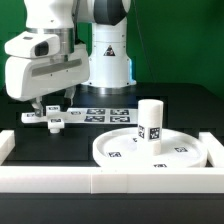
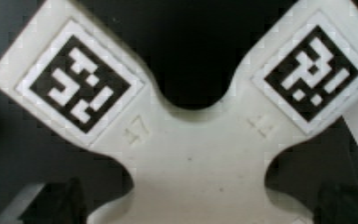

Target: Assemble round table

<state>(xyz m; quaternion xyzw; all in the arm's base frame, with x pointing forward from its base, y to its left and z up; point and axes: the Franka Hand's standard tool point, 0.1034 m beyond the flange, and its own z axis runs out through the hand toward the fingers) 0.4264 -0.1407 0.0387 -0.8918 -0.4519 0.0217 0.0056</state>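
Exterior view: we see the gripper (image 1: 42,108) down at the cross-shaped piece (image 1: 55,119) on the table (image 1: 190,115), beside the marker board (image 1: 105,113). The cylinder leg (image 1: 150,120) stands upright on the disc (image 1: 120,150), toward the exterior view's right. Wrist view: cross-shaped piece (image 2: 194,150) close up, two tags (image 2: 78,80) showing, dark fingers (image 2: 51,205) either side of one arm. The jaws are open and do not clamp it.
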